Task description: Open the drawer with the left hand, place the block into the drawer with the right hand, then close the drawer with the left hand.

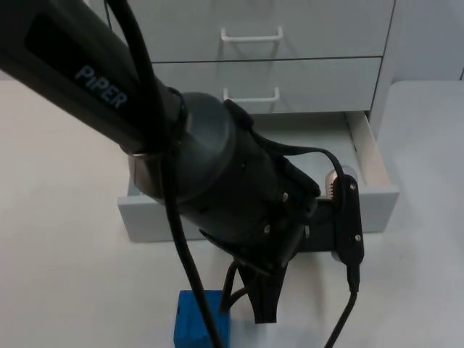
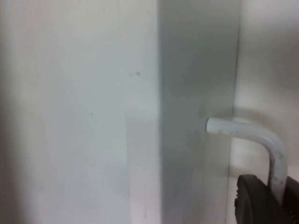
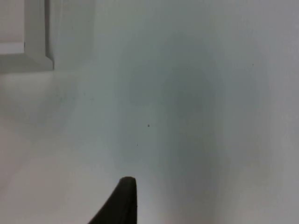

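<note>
My left gripper (image 2: 275, 198): at the drawer handle (image 2: 261, 140), which runs between my fingertips; whether they clamp it, I cannot tell. Drawer (image 1: 377, 196): pulled out. Blue block (image 1: 197, 319): on the table before the drawer front, under my left arm, marked "PiPER". Right fingertip (image 3: 122, 200): over bare table, waiting.

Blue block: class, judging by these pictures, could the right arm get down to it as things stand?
Probably yes. The blue block lies on open table in front of the open drawer, with nothing on it; the left arm's pincer beside it might crowd the approach.
</note>
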You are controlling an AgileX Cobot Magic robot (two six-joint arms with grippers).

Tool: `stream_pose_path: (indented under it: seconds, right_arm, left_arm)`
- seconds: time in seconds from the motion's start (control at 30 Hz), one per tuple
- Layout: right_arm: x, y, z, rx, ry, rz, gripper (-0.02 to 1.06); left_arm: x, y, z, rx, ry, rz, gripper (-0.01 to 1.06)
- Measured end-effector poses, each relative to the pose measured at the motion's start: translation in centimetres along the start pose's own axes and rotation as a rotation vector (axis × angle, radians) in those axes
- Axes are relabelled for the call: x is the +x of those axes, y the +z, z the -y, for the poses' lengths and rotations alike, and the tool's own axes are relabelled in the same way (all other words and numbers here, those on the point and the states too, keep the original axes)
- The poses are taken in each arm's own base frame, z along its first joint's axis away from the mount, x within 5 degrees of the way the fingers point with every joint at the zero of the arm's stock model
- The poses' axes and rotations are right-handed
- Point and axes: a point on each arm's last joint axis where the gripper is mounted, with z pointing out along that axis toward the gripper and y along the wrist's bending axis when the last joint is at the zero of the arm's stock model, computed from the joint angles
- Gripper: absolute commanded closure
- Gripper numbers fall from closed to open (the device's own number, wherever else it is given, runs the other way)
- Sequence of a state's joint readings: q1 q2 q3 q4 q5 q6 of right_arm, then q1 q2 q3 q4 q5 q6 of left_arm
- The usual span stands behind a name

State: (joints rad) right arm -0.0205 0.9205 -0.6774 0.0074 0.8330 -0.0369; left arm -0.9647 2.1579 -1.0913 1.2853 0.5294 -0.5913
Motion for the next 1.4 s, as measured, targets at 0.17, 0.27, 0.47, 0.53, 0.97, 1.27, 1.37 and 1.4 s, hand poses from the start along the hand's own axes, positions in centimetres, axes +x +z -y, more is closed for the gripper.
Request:
stream_pose_path:
  seconds: [0.17, 0.27, 0.47, 0.53, 0.97, 1.27, 1.37, 1.4]
  right_arm:
    - [0.0, 0.0, 0.0, 0.0, 0.0, 0.0, 0.01]
    - [0.0, 0.0, 0.0, 0.0, 0.0, 0.0, 0.01]
    - [0.0, 0.0, 0.0, 0.0, 0.0, 0.0, 0.01]
    - [0.0, 0.0, 0.0, 0.0, 0.003, 0.0, 0.01]
    - [0.0, 0.0, 0.0, 0.0, 0.003, 0.0, 0.01]
    - [0.0, 0.0, 0.0, 0.0, 0.003, 0.0, 0.01]
    - [0.0, 0.0, 0.0, 0.0, 0.003, 0.0, 0.01]
    - [0.0, 0.0, 0.0, 0.0, 0.003, 0.0, 0.01]
  left_arm:
    - [-0.1, 0.0, 0.1, 0.008, -0.001, 0.007, 1.0]
    - [-0.1, 0.0, 0.2, 0.018, -0.01, 0.012, 0.85]
    - [-0.1, 0.0, 0.6, 0.055, -0.035, 0.025, 0.47]
    - [-0.1, 0.0, 0.7, 0.058, -0.036, 0.025, 0.43]
    - [0.0, -0.5, 0.6, 0.089, -0.025, 0.015, 0.43]
    - [-0.4, -5.6, -2.1, 0.142, -0.033, 0.104, 0.43]
    - [-0.4, -7.0, -2.6, 0.169, -0.055, 0.131, 0.43]
    - [-0.4, -7.7, -2.7, 0.192, -0.077, 0.141, 0.43]
